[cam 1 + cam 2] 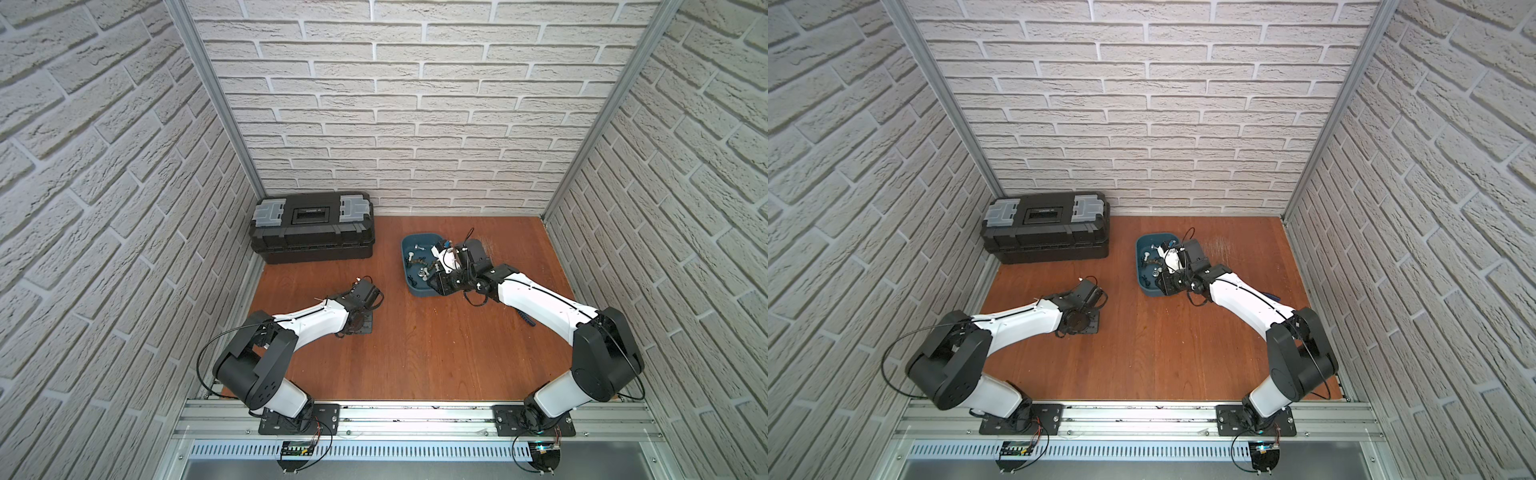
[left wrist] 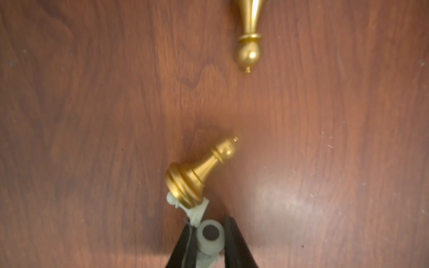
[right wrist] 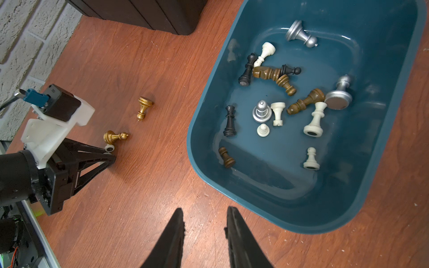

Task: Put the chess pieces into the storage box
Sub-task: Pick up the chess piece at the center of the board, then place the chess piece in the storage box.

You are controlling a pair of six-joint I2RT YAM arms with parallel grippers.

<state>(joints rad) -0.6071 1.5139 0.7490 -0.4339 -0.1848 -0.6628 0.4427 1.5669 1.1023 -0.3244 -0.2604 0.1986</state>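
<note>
At the upper left of the bench [image 1: 415, 353] in both top views the black toolbox [image 1: 311, 228] stands closed, apart from the work. Below it the left tool [image 3: 111, 155] is down at the wood, jaws drawn narrow on a white piece [image 2: 210, 234]. In the left wrist view its dark-felted round base shows between the two fingers [image 2: 184, 243] — a grip, as far as I can judge. What the next move turns on lies straight ahead of those tips. A gold pawn [image 2: 197, 174] lies on its side, base toward the tool and seemingly touching the white piece. Its long axis runs away from the tool, head aimed roughly at the storage box [image 1: 409, 270]. A second gold piece [image 2: 248, 34] lies farther on, apart from the pawn, its head pointing back toward the tool. The left arm is plainly the nearer to both, and lifting the white piece may set the pawn rolling. Right of centre in the top views, the open-topped box holds about fifteen chess pieces [image 3: 261, 111] — white, black, brown and silver, most toppled, a few upright. Rightmost, the right tool [image 3: 204, 210] hovers over bare wood just beside the box's rim, jaws a little apart with nothing between them.
</note>
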